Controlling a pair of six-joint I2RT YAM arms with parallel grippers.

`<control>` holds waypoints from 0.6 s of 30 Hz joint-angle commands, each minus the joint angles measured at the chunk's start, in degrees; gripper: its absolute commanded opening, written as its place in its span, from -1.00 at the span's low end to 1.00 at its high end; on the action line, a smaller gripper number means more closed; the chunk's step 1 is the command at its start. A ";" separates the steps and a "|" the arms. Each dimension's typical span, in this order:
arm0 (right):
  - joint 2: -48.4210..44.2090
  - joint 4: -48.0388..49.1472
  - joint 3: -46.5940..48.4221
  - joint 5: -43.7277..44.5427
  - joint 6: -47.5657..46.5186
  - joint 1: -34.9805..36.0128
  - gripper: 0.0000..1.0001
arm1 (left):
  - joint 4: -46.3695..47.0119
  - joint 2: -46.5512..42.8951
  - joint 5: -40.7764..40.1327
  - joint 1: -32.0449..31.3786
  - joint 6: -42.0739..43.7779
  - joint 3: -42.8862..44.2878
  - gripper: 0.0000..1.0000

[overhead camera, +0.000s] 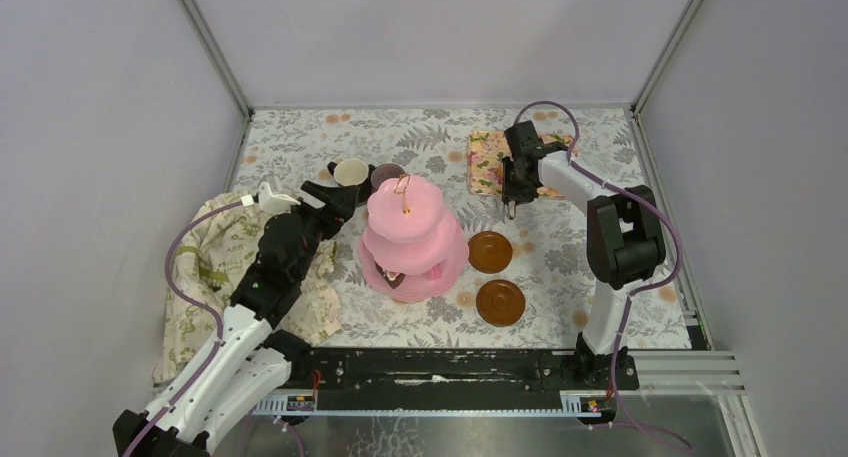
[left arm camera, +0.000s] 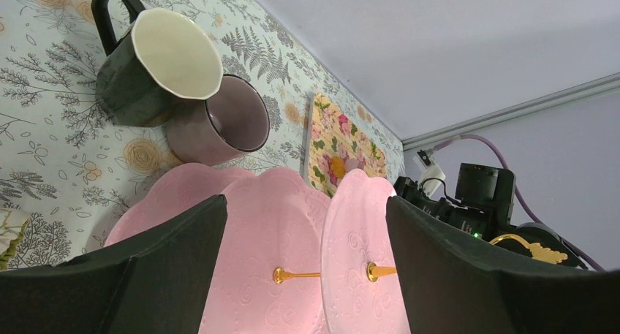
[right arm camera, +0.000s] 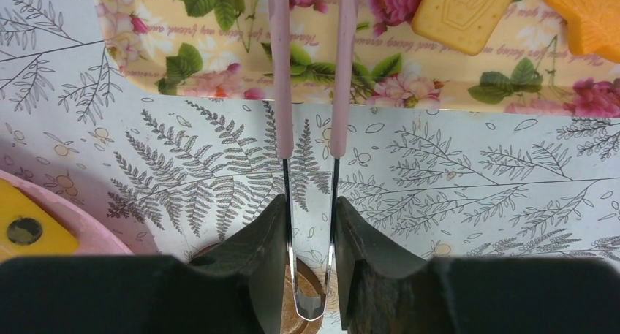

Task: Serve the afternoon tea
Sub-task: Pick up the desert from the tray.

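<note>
Cake stand [overhead camera: 412,239]: pink, three scalloped tiers, gold loop handle [overhead camera: 402,185], upright. Sweets on its bottom tier, near side: one dark [overhead camera: 397,280], one pink [overhead camera: 437,270], and a yellow-orange piece with a dark centre [right arm camera: 29,232]. Off the stand, to its far right: a pale rectangular biscuit [right arm camera: 468,12] and an orange star [right arm camera: 592,12]. Mugs, two, upright, empty and touching, just behind the stand to its left: black mug [overhead camera: 350,171] with cream interior; grey-purple mug [overhead camera: 387,176]. Saucers, two, round, brown, flat and bare: first saucer [overhead camera: 490,251] just right of the stand, second saucer [overhead camera: 500,302] nearer.
</note>
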 commanded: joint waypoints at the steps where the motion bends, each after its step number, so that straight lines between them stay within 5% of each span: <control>1: -3.31 0.02 1.52 -1.33 -0.37 -0.18 -0.61 | 1.59 -0.21 0.42 -0.15 -0.19 0.28 0.75; 18: -0.29 -2.55 4.66 -0.36 -0.91 -0.18 -0.22 | 1.93 0.00 0.38 -0.10 -0.10 -0.28 0.75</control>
